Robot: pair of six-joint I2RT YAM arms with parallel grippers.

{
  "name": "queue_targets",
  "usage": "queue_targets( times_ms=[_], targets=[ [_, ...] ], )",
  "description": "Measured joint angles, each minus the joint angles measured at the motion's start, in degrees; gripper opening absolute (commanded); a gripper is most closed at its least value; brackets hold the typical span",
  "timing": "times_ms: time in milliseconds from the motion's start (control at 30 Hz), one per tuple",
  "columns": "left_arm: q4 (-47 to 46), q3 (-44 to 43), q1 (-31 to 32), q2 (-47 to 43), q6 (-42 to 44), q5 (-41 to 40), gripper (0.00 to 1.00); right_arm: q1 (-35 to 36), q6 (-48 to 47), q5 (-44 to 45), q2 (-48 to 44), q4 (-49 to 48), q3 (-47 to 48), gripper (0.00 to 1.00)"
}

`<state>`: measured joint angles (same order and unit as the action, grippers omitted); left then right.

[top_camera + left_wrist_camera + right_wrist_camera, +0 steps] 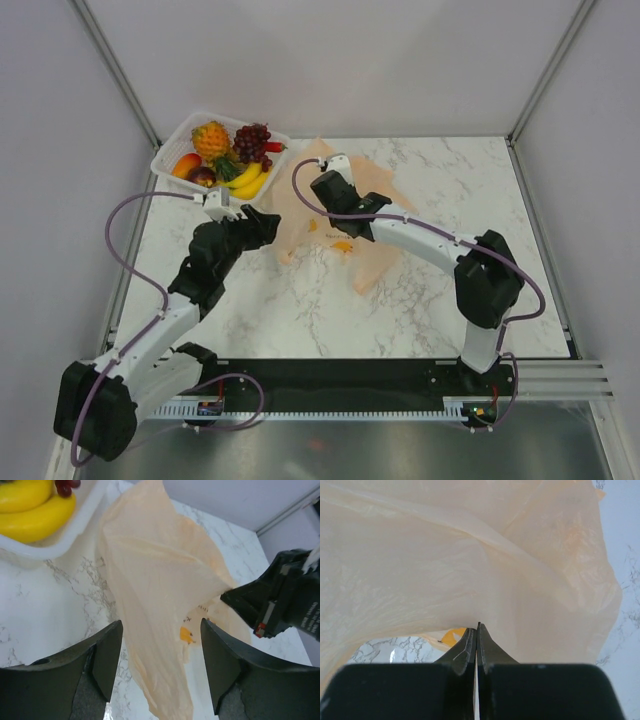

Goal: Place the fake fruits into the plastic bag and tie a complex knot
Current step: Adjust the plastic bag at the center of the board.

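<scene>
Peach-beige and translucent, the thin plastic bag [378, 262] with yellow-orange prints lies crumpled on the white marble-patterned desk [450, 180], around the middle and toward the far side. The right end effector [320, 182] has its 2 black fingers pressed together on a fold of the film. In its own wrist view the plastic bag [470, 555] drapes up and over the closed tips [478, 627], and a patch of marble shows under the lifted sheet.

The left end effector [268, 224] stands just to the left of the bag with its jaws spread. In its wrist view the bag [160, 580] lies in the gap between the 2 fingers and beyond it. Whether either finger touches the film cannot be told.

The glossy plastic fake fruits [225, 155] — pineapple, grapes, bananas and others — all sit in the white lattice plastic basket [165, 160] at the far-left corner of the desk, its rim just beside the bag's far-left edge.

Grey walls [60, 150] close the desk on the left, far and right sides. Bare marble lies to the right of the bag and on the near side, toward the arm bases.
</scene>
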<state>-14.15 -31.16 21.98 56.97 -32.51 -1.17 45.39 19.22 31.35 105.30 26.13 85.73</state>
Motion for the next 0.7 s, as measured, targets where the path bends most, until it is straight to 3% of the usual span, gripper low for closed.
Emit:
queue_targets(
  times_ms=[133, 267, 500, 700],
  targets=[
    [-2.7, 3.8, 1.3, -7.9, 0.1, -4.3, 0.81, -0.3, 0.8, -0.4, 1.2, 1.6, 0.5, 0.0],
    [-5.3, 4.7, 2.7, -8.8, 0.3, -5.8, 0.82, -1.0, 1.9, 1.1, 1.6, 3.0, 0.5, 0.0],
    [-4.0, -1.1, 3.2, 7.9, 0.3, -4.7, 0.81, -0.9, 2.7, 4.5, -1.7, 3.3, -5.0, 0.0],
    [-1.5, -6.1, 3.2, 19.1, 0.0, -1.6, 0.77, 3.3, 2.6, 7.8, -8.1, 3.4, -10.0, 0.0]
  ],
)
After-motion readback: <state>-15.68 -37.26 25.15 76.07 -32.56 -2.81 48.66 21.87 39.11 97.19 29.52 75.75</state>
